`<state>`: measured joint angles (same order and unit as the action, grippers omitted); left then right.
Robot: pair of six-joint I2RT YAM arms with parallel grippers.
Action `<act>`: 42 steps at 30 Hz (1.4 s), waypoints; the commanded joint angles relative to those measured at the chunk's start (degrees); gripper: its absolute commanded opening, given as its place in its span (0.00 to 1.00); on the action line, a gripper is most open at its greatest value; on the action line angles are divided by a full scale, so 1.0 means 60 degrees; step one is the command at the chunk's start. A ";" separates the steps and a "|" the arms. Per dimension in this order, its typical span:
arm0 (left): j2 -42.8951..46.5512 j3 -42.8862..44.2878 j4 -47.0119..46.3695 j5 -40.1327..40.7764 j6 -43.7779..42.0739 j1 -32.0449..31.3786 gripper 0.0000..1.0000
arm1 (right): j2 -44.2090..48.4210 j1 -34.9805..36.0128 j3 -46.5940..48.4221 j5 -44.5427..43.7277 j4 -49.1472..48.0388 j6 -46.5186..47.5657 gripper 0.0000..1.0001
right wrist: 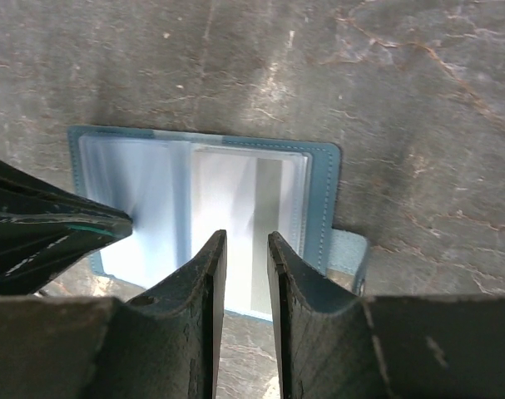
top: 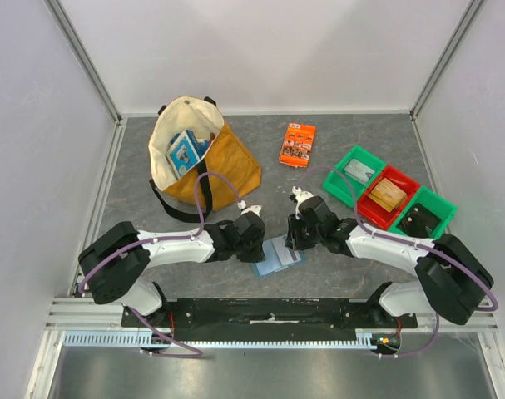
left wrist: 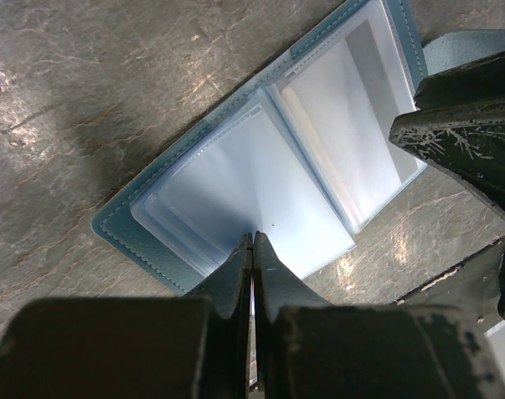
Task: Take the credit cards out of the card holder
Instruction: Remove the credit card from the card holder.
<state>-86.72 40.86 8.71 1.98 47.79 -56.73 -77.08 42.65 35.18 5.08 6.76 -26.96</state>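
Shut left jaws pin the floppy, slick card holder (left wrist: 235, 179); my narrowly parted right jaws should pinch a credit card's stiff edge.

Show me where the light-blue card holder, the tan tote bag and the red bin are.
card holder (top: 274, 259): top view, on its open clear pockets.
tote bag (top: 231, 170): top view, on its tan outer side.
red bin (top: 373, 210): top view, on its near wall.

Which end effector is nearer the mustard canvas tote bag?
Left. The left end effector sits at the light-blue bifold card holder's left half, just off the mustard canvas tote bag's near-right corner; the right end effector is over the holder's right half, farther off.
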 commanded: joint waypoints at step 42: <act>-0.0181 0.0060 0.0628 0.0256 -0.0055 -0.0110 0.02 | -0.0688 0.0069 0.0289 -0.0086 0.0206 0.0377 0.34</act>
<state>-86.72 40.86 8.73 2.04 47.79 -56.77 -79.85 42.81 35.75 1.96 9.45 -25.19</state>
